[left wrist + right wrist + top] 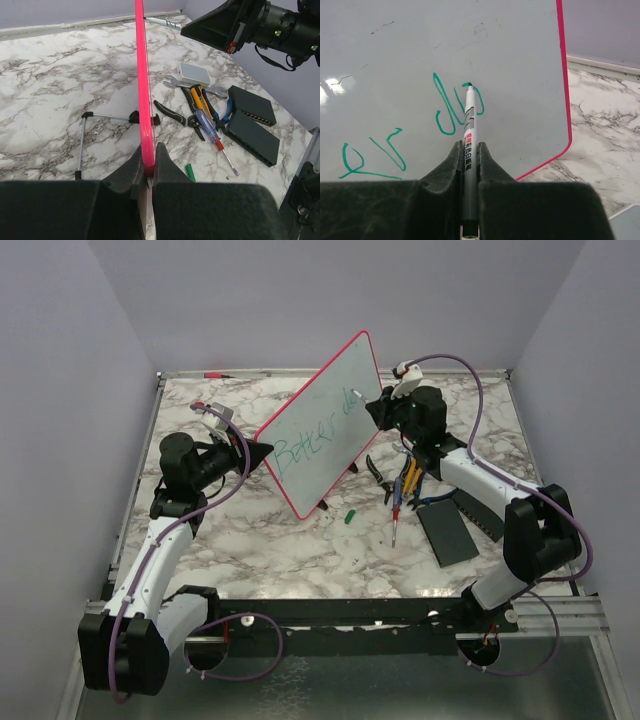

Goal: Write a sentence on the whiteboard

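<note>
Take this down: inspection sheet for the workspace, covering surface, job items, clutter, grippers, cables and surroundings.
Surface: marble-pattern table, no spills seen.
Job's things: whiteboard held tilted on edge, with "Better" and a further started word in green; marker tip on the board.
Clutter: pliers, screwdriver, wrench, white box, two black boxes, green cap, all to the board's right.
Grippers: left gripper shut on the whiteboard's rim; right gripper shut on the marker.
Cables: purple cable looped along each arm, not snagged.
Surroundings: plain lilac walls; metal rails around the table, red-handled tool at its back left edge.
</note>
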Action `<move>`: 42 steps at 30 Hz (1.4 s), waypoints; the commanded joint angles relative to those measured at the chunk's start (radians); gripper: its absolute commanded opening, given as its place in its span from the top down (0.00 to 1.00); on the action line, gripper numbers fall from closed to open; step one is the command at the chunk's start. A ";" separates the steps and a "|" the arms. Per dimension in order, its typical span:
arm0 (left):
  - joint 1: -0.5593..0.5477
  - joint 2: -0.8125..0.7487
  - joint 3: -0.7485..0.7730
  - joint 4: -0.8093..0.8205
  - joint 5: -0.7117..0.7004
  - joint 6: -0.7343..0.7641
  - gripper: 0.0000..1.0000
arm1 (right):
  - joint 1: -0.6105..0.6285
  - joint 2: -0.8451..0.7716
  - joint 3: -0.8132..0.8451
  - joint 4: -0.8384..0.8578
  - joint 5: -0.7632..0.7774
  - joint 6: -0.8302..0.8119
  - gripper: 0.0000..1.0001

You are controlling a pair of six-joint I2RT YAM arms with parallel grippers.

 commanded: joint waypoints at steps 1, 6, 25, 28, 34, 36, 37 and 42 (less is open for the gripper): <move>-0.024 0.034 -0.044 -0.185 0.061 0.074 1.00 | 0.013 0.034 0.005 -0.012 0.023 0.015 0.99; -0.024 0.034 -0.043 -0.185 0.062 0.074 1.00 | 0.011 0.045 -0.010 -0.019 0.037 0.022 0.99; -0.024 0.033 -0.044 -0.185 0.065 0.074 1.00 | 0.011 0.057 -0.056 -0.032 0.079 0.027 0.99; -0.024 0.033 -0.044 -0.185 0.066 0.073 1.00 | 0.011 0.065 -0.033 -0.041 0.115 0.019 0.99; -0.024 0.031 -0.042 -0.185 0.065 0.074 1.00 | 0.006 0.055 0.016 -0.043 0.143 -0.010 0.99; -0.025 0.031 -0.042 -0.185 0.065 0.073 1.00 | 0.004 0.037 0.019 -0.039 0.143 -0.015 0.99; -0.025 0.030 -0.042 -0.185 0.065 0.073 1.00 | 0.005 0.025 0.017 -0.033 0.140 -0.015 0.99; -0.024 0.028 -0.043 -0.185 0.065 0.073 1.00 | 0.005 -0.017 0.005 -0.017 0.121 -0.019 0.99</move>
